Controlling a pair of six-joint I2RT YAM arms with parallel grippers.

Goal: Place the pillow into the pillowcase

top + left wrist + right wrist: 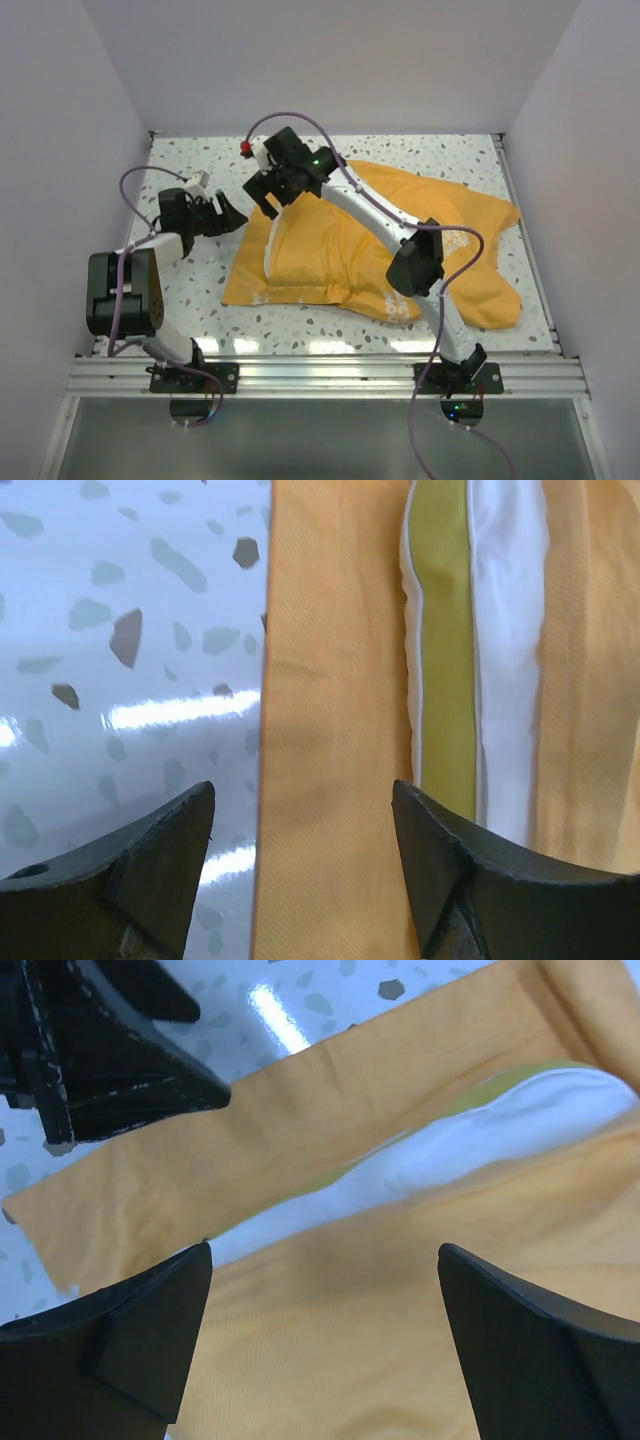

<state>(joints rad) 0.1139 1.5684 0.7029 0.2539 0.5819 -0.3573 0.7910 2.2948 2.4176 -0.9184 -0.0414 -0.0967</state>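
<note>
Both grippers hang over the open left end of the pillowcase [325, 262], which lies spread flat on the speckled table [205, 300]. The pillow [508, 640] sits almost wholly inside it. Only a narrow white band and its yellow-green strip show at the mouth, between the upper layer of cloth and a lower flap that runs out onto the table. The arms seem to be placed here because this is where the last of the stuffing has to happen. The flap must come up over the exposed edge, or the pillow must be pushed deeper in.

The left gripper [232, 217] is low over the flap's outer edge. Its fingers [150, 870] are wide apart, one over bare table and the other over orange cloth, so the flap's border lies in the gap between them. They hold nothing, and whether the tips touch the cloth cannot be told from the wrist view.

The right gripper [268, 200] hovers just beyond, above the pillow's exposed edge. Its fingers [130, 1330] are also spread wide and hold nothing. The upper layer of the case fills the space between them, and the left gripper's dark fingers sit close by at the top of the right wrist view.

The job looks nearly finished.
</note>
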